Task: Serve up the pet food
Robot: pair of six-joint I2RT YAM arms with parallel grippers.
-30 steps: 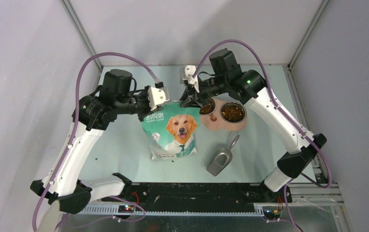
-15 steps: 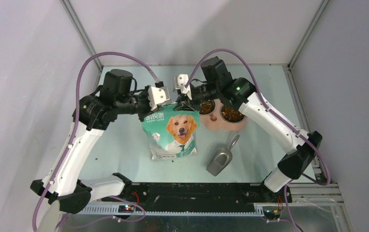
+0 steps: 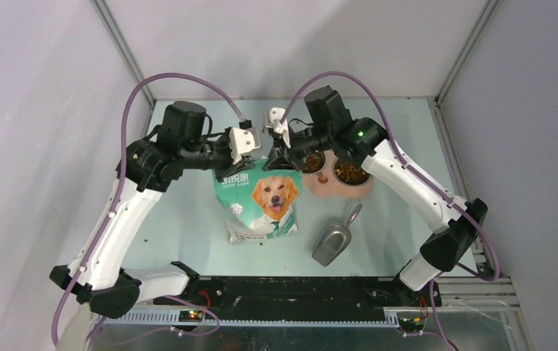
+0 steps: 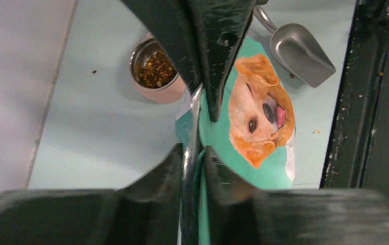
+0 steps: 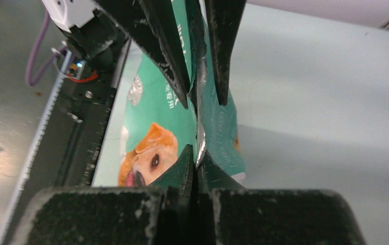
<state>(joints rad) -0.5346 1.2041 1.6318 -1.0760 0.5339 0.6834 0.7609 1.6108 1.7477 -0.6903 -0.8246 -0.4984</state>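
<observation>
Together at the top edge of the bag (image 3: 262, 208): right gripper (image 5: 196, 155) clamped on it, left gripper (image 4: 192, 150) slightly parted around it. The bowl (image 3: 338, 191) of pet food (image 3: 350, 171) sits just right of it; scoop (image 3: 333, 241) lies apart

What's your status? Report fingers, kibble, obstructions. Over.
Right gripper shut on bag top edge. Left gripper fingers slightly parted astride same edge. Kibble in both bowls. Scoop idle beside bag, nothing blocking.

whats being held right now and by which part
The right gripper is pinched shut on the top edge of the teal dog-print bag. The left gripper straddles the same edge with jaws apart, not clamping it.
</observation>
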